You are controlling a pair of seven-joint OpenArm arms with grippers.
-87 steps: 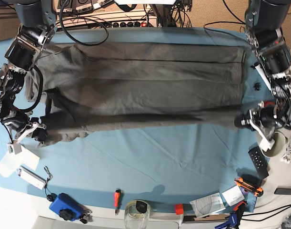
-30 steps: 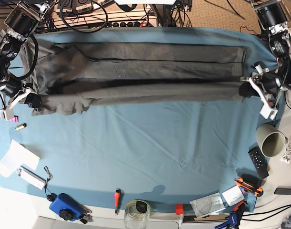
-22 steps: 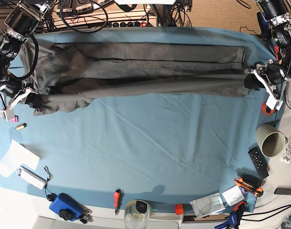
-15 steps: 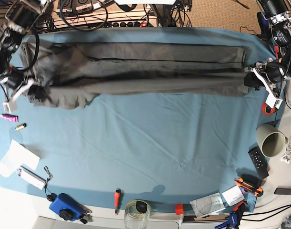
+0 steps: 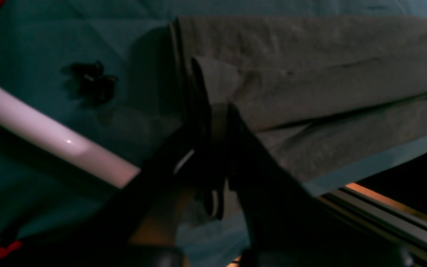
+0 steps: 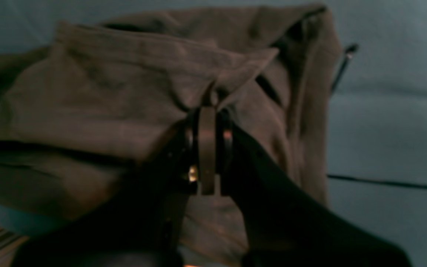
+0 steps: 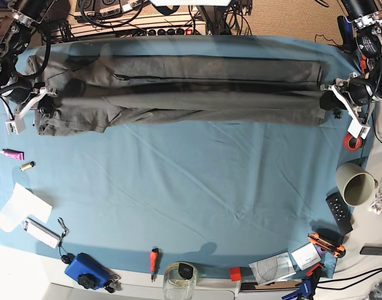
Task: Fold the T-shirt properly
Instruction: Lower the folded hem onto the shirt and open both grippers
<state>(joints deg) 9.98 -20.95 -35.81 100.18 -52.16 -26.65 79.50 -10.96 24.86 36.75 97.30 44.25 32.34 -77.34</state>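
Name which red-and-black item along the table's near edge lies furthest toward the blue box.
The small red-handled screwdriver, lying closest to the blue box; the red block and orange cutter sit further away.

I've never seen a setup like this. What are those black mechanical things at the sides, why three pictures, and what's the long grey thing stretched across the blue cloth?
You are looking at a robot with two arms, one at each side of a table. The wide picture is taken from above. The other two come from small cameras mounted on each arm's wrist, looking down along its fingers.

The long grey thing is a T-shirt, already folded into a narrow band along the far edge of a teal-blue tablecloth. Each arm ends in a pincer, called an end effector. The left end effector pinches one end of the shirt; the right end effector pinches the other. Both are shut on the fabric, as the wrist views show close up.

Along the near edge lie odds and ends: a red-handled screwdriver, a glass jar, a remote control.
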